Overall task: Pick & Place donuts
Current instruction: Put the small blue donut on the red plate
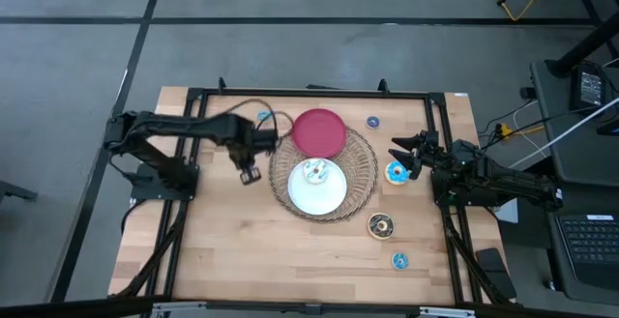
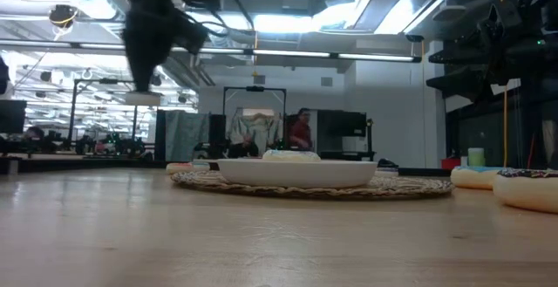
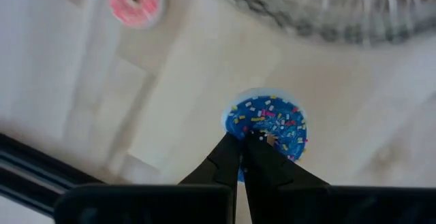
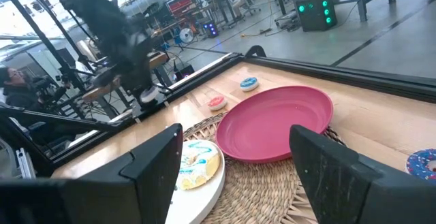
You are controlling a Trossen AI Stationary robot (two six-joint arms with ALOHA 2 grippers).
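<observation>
The left gripper (image 3: 244,139) pinches a blue sprinkled donut ring (image 3: 267,129). The right gripper (image 4: 235,159) hangs wide open, holding nothing. No writing can be read.

Bare wood lies open across the near half of the table (image 1: 242,250), left of the wicker tray (image 1: 366,168). The tray, with the red plate (image 1: 320,132) and white plate (image 1: 319,190), fills the centre; donuts (image 1: 380,224) dot the right side

- Wooden tabletop (image 1: 242,241) inside a black frame.
- Round wicker tray (image 1: 363,168) near the tabletop's middle.
- Red plate (image 1: 319,131) leans on the tray's far rim.
- White plate (image 1: 324,197) lies in the tray.
- Person (image 2: 302,131) in the room behind.
- Laptop (image 1: 590,241) beside the tabletop.
</observation>
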